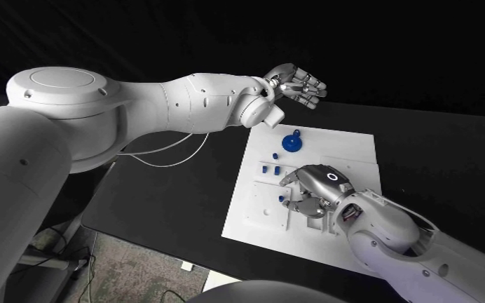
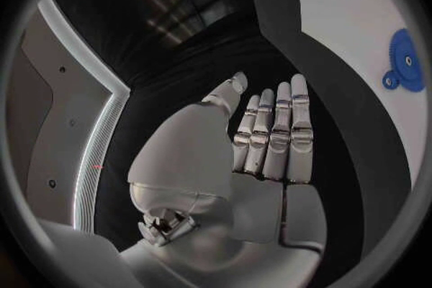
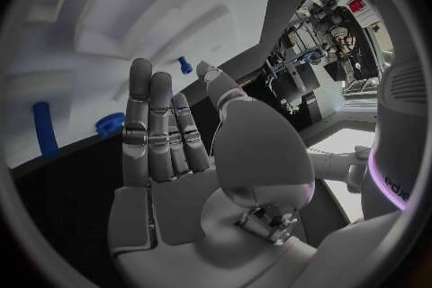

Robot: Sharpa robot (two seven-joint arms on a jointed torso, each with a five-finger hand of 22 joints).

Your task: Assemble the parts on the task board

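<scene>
Head view shows the left hand [image 1: 296, 85] up past the far edge of the flat white task board [image 1: 338, 142], over the black table [image 1: 172, 191]. Its fingers are straight and side by side, and it holds nothing. A round blue gear part [image 1: 291, 142] lies near the board's far edge. Small blue peg parts [image 1: 272, 169] stand nearer the board's middle. Just beside them, the right hand [image 1: 313, 189] moves over the board, fingers flat and holding nothing.
</scene>
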